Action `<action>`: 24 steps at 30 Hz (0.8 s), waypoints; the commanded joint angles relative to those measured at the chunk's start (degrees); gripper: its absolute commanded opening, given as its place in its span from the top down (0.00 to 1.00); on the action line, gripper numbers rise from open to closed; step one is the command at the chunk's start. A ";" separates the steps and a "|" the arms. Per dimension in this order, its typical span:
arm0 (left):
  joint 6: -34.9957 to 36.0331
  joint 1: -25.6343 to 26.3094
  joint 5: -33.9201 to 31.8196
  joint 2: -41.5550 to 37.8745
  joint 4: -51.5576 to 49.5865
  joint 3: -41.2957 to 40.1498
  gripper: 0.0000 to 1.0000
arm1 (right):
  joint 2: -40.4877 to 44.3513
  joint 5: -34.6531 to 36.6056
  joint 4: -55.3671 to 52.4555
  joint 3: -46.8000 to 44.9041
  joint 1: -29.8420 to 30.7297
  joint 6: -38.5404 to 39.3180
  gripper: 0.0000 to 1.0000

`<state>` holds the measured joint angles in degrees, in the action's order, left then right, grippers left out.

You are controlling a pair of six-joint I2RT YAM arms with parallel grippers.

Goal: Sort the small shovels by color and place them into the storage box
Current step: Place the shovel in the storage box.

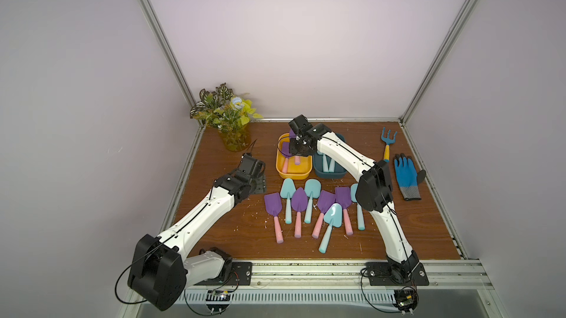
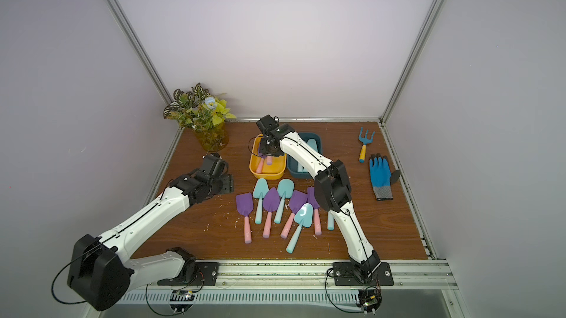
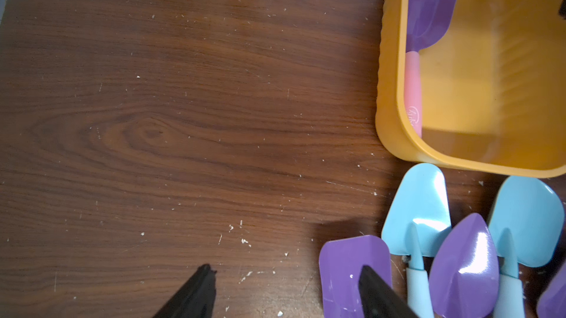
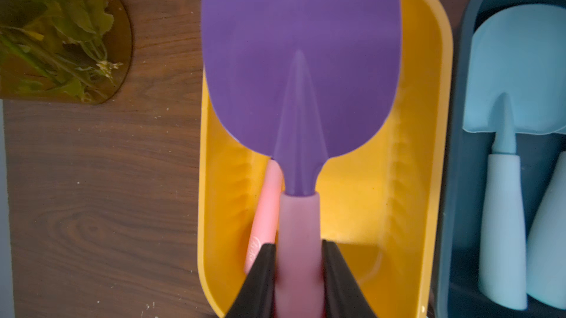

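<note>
My right gripper is shut on the pink handle of a purple shovel, which hangs over the yellow storage box. In a top view the same gripper hovers above that box. Another purple shovel lies inside it. The dark blue storage box beside it holds light-blue shovels. Several purple and light-blue shovels lie in a row on the table. My left gripper is open over bare wood, left of the row, with nothing between its fingers.
A vase with a plant stands at the back left corner. A blue rake with a yellow handle and a blue glove lie at the right. The wooden table is walled on three sides.
</note>
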<state>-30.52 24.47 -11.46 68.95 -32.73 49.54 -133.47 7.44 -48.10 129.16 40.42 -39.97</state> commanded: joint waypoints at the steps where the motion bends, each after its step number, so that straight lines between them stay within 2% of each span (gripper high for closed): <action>1: 1.43 -1.30 1.00 0.66 0.89 -0.62 0.24 | -0.12 1.59 -0.96 2.64 0.24 -2.02 1.00; 24: 2.13 -2.76 2.41 -0.31 1.63 -2.14 0.24 | -1.86 5.55 1.76 -2.22 0.31 -5.20 1.00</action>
<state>-28.93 22.44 -9.26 69.21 -31.07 48.03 -135.76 11.51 -47.48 127.26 40.42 -44.05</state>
